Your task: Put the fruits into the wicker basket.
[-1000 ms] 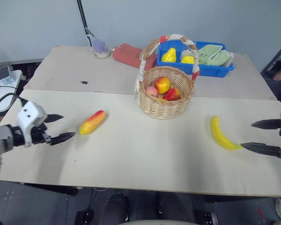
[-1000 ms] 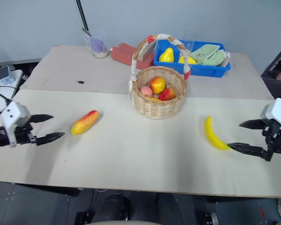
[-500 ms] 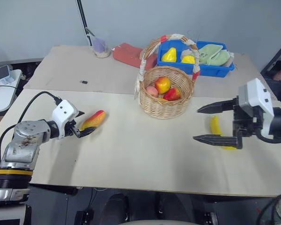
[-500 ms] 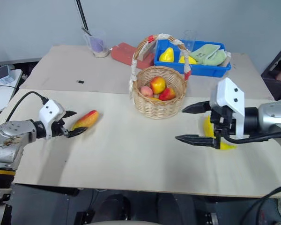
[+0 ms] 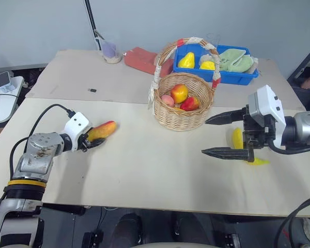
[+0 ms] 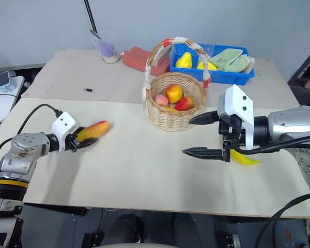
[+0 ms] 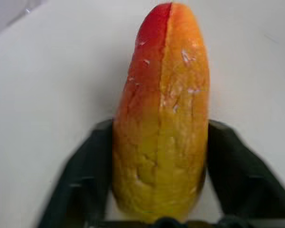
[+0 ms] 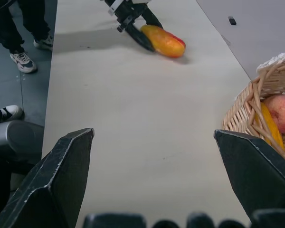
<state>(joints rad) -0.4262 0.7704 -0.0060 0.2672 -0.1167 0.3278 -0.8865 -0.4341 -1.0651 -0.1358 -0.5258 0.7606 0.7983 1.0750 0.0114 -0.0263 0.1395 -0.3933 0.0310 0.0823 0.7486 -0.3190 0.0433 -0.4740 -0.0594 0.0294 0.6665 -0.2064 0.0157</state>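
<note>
Two grippers have both moved since a second ago. The left gripper (image 5: 91, 140) was apart from the yellow-orange fruit (image 5: 103, 130) with its fingers spread; now it has slid up to the fruit's yellow end and pinched it tight, with one black finger (image 7: 85, 175) on each side. The fruit lies on the table (image 5: 144, 165), red end pointing toward the wicker basket (image 5: 182, 111). The right gripper (image 5: 228, 135) was out by the right edge of the table; now it has swung in toward the middle and hangs above the table with its fingers spread wide and nothing in them. The banana (image 5: 238, 139) has not moved. It lies on the table to the right of the basket, and the right gripper now hides part of it. The basket stands in the middle, a little toward the back, and already has a few fruits inside. Its tall handle (image 5: 188, 44) arches over the top. Between the yellow-orange fruit and the basket the table is bare, so there is open room there. The front half of the table is bare too. Behind the basket sit a blue bin (image 5: 232, 75) with yellow fruit and a green cloth, a red thing (image 5: 142, 59) and a clear cup (image 5: 111, 51). A small dark bit (image 5: 92, 91) lies on the far left part of the table.
</note>
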